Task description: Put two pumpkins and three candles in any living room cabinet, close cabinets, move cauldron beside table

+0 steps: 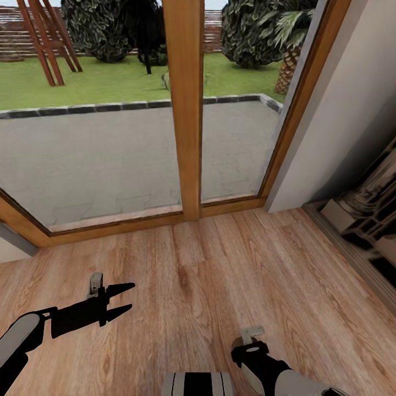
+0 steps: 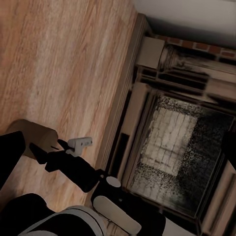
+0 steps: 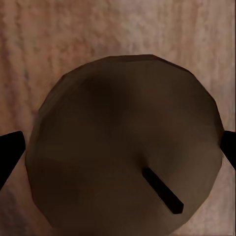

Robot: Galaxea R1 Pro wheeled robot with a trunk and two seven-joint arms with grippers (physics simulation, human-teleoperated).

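Nearest the wrist camera, the right gripper has a short beige-tan pillar candle with a dark stub of wick filling the space between its two black fingertips, one at each side of the candle's round top; the fingers appear clamped on it, light wood-plank floor behind. In the head view the right gripper sits low near the trunk, pointing down, candle hidden there. The left gripper hangs over the plank floor with its two black fingers apart and nothing between them. The left wrist camera looks across at the right arm, where the tan candle shows at the gripper, and beyond it the ornate beige brick fireplace along the wall. Farther off: wooden-framed glass garden doors, paved patio, lawn. Judgement on progress: one candle in hand, not yet stowed; cabinet, pumpkins, cauldron, table not visible, so their status cannot be assessed. Robot appears in transit.
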